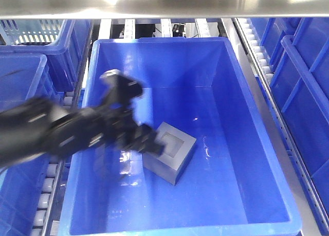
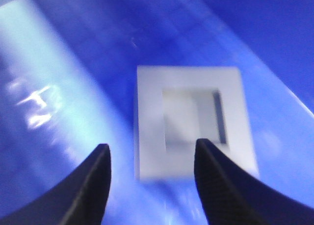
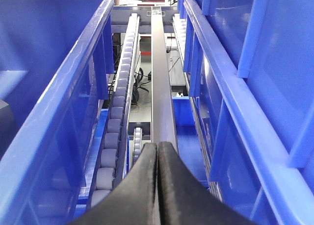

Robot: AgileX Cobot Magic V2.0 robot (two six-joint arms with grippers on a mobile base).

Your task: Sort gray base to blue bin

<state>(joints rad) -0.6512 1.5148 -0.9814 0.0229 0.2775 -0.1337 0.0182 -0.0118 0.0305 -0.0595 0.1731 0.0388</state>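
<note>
The gray base (image 1: 172, 153) lies on the floor of the blue bin (image 1: 239, 76), its square recessed pocket facing up. My left gripper (image 1: 150, 142) reaches into the bin from the left, blurred, with its tips at the base's left side. In the left wrist view the left gripper (image 2: 152, 145) is open, and the gray base (image 2: 152, 112) sits just beyond the fingertips on the bin floor (image 2: 64, 112), not held. My right gripper (image 3: 157, 144) is shut on nothing, outside the bin above a roller rail.
More blue totes stand left (image 1: 20, 82) and right (image 1: 303, 66) of the bin. A pale lattice basket (image 1: 31, 30) sits at the back left. A metal shelf bar (image 1: 164, 2) runs overhead. Roller rails (image 3: 117, 132) run between tall blue tote walls (image 3: 230, 97).
</note>
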